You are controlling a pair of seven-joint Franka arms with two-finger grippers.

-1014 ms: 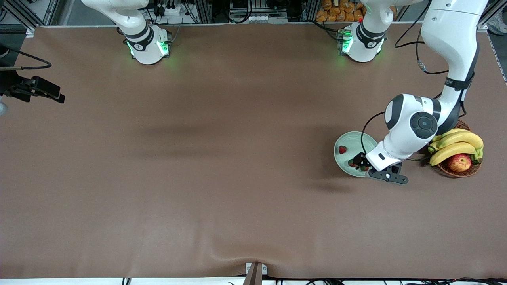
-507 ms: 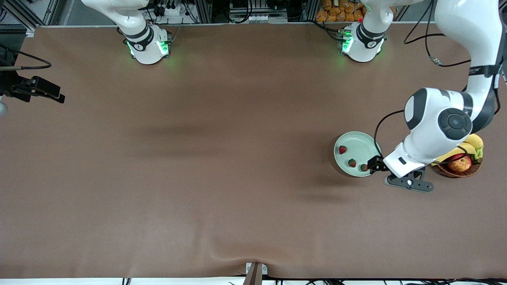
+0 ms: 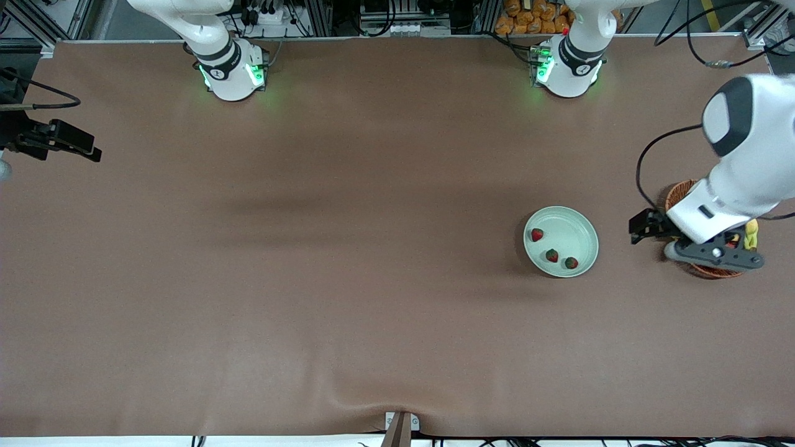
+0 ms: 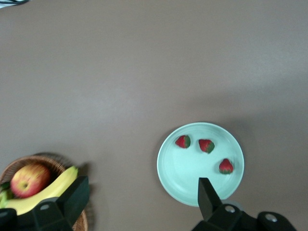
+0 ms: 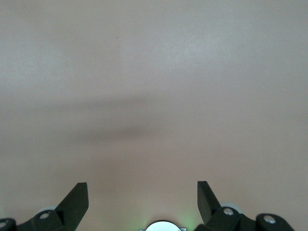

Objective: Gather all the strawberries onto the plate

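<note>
Left wrist view: the left gripper (image 4: 139,204), wide open and empty, hangs beside the round mint-green plate (image 4: 171,166) holding three small red strawberries (image 4: 206,145); the right gripper (image 5: 142,202) waits, fingers spread, empty.

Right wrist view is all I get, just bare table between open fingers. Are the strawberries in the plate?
Observer: Yes, all three strawberries lie in the plate.
Operator: Where is the left gripper?
Observer: The left gripper hangs open and empty over the table between the plate and the basket.
Operator: And where does my right gripper sit on the table?
Observer: The right gripper waits, open, over the right arm's end of the table, with nothing under it.
</note>
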